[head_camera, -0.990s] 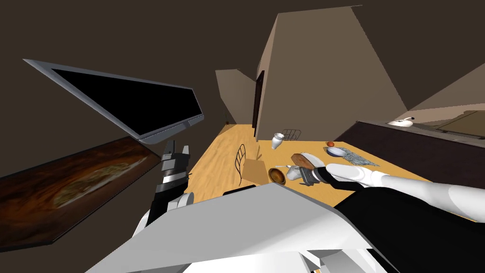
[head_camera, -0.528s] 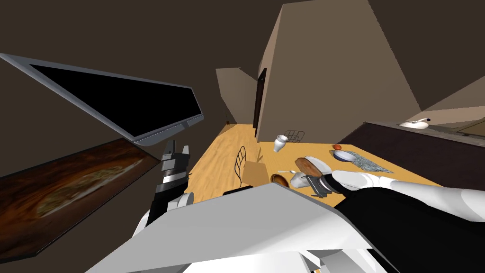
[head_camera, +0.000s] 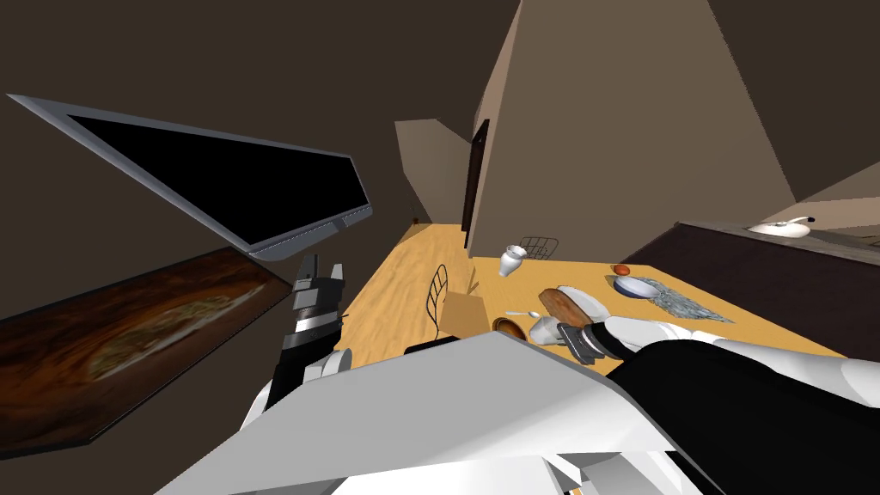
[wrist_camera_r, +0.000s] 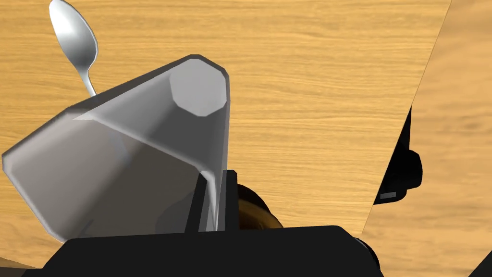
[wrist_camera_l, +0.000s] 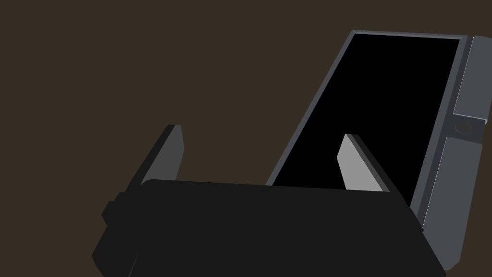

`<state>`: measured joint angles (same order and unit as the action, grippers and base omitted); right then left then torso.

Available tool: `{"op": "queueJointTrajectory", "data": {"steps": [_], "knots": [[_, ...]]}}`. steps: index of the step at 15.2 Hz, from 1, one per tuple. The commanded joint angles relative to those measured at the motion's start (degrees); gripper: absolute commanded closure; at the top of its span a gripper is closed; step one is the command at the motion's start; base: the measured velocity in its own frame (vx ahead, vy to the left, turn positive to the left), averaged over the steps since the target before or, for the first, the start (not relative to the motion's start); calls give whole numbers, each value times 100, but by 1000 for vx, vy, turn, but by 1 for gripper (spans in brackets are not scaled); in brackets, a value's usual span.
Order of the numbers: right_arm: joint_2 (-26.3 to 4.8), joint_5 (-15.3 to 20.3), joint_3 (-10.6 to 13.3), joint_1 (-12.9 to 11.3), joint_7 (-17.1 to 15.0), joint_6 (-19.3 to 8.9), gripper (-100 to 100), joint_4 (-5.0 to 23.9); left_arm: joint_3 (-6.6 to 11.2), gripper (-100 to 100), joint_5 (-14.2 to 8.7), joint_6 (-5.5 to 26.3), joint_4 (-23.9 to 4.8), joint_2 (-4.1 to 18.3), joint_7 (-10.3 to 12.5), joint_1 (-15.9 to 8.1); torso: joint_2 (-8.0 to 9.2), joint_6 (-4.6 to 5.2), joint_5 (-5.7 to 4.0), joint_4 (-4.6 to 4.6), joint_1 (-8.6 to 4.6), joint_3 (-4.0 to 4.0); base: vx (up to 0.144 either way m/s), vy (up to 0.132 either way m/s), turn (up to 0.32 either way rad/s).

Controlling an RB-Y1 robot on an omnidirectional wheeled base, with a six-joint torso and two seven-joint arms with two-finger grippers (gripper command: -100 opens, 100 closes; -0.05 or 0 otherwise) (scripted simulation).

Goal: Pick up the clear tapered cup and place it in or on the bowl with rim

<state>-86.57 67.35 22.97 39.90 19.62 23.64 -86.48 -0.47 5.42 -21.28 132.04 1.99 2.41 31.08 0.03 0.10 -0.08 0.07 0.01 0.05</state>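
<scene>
Right tool [wrist_camera_r: 216,192] clamped on wall of tilted clear cup [wrist_camera_r: 139,144], beside brown bowl [wrist_camera_r: 257,211]; left tool [wrist_camera_l: 262,139] apart.

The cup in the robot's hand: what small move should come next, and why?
Probably shift the cup sideways over the brown bowl, then lower it. The right gripper pinches the cup's wall, and the cup seems to hang above bare table beside the brown bowl, not over it.
</scene>
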Motion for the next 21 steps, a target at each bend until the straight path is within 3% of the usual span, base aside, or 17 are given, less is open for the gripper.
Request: {"op": "queueJointTrajectory", "data": {"steps": [1, 5, 6, 21], "knots": [[0, 0, 0, 0, 0, 0, 100, 0, 0, 0, 0, 0, 0, 0, 0, 0, 0, 0, 0, 0, 0, 0, -6, -11, 8], [-320, -56, -107, -2, -154, 99, 100, -185, 0, 0, 0, 0, 0, 0, 0, 1, 5, 1, -2, 8, 5, 6, 2, 16, -87], [-222, -43, -77, -15, -101, 74, 100, -112, 0, 0, 0, 0, 0, 0, 0, 0, 5, -2, -3, 7, 8, 6, 0, 15, -37], [-1601, -586, -566, -480, -451, 954, 100, -472, -1, 0, 0, 0, 0, -1, 0, 0, 5, -23, -6, 0, 28, 2, -21, 66, -75]]}}
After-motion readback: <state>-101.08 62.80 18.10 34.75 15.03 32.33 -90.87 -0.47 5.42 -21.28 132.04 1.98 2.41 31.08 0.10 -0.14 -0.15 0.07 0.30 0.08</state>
